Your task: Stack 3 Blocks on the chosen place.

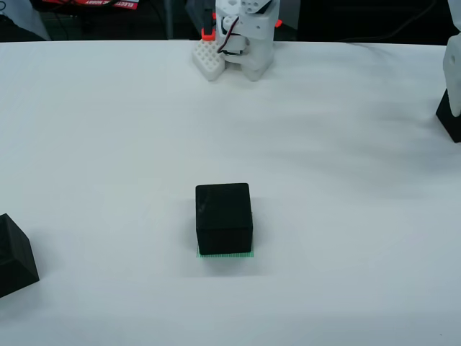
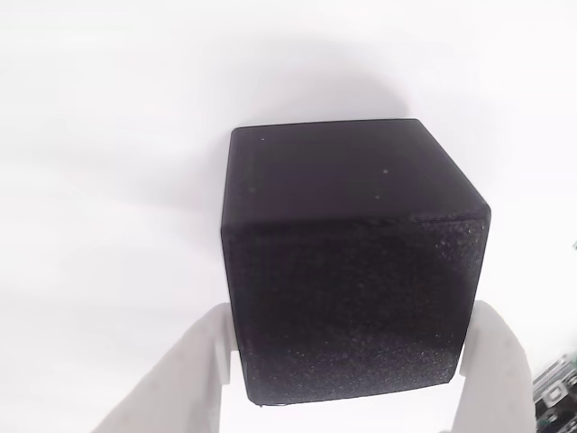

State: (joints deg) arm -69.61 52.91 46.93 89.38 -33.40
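One black block (image 1: pixel 224 216) sits on the chosen place, a green square (image 1: pixel 225 254) whose front edge peeks out beneath it. A second block (image 1: pixel 13 256) lies at the left edge of the fixed view. The third block (image 1: pixel 451 119) is at the right edge, under the white gripper (image 1: pixel 455 65). Up close, this block (image 2: pixel 352 262) stands between my gripper (image 2: pixel 352 361) fingers. The left finger (image 2: pixel 180 379) and the right finger (image 2: pixel 491 370) press against its two sides. Whether it rests on the table or is just off it, I cannot tell.
The arm's white base (image 1: pixel 241 36) stands at the far middle of the white table (image 1: pixel 108 130). Dark clutter lies beyond the far table edge. Open tabletop separates the right-hand block from the green square.
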